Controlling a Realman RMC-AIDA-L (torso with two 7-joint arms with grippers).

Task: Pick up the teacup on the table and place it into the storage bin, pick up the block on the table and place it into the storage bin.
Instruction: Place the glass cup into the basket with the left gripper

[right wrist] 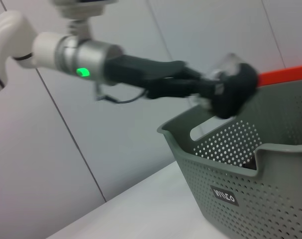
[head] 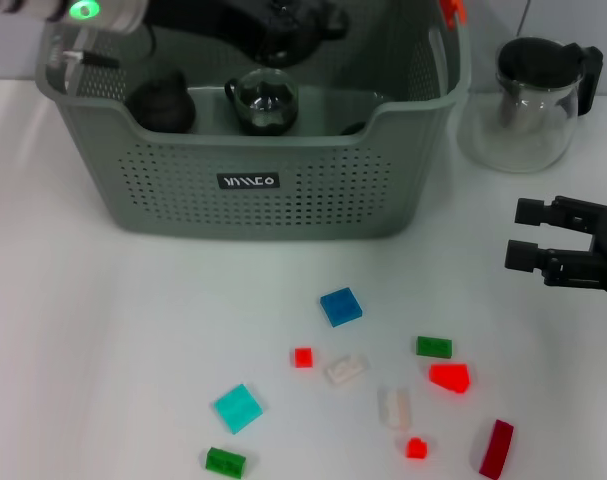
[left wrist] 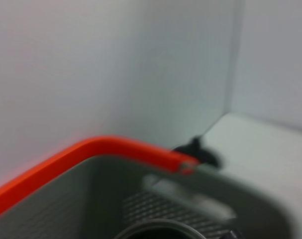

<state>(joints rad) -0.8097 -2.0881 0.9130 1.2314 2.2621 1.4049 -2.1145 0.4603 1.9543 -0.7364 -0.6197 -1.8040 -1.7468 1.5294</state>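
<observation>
While the left gripper (right wrist: 230,92) hangs over the grey-green perforated storage bin (head: 263,190), holding a round object, a glass teacup (head: 264,102) sits inside; blue block (head: 340,306) lies on the surface, right gripper (head: 528,235) released.

From my left wrist I look down over the storage bin (left wrist: 250,199), its grey-green rim crossing the view with a slot-like handle opening just under the edge. An orange-red handle (left wrist: 91,152) arcs along the rim and ends at a clip near the corner. A small dark shape (left wrist: 198,149), too blurred to tell, sits just beyond that clip. Perforated wall shows inside, and the curved dark rim of a round object (left wrist: 155,230) held in my left gripper shows above the bin. Pale wall panels stand behind.
</observation>
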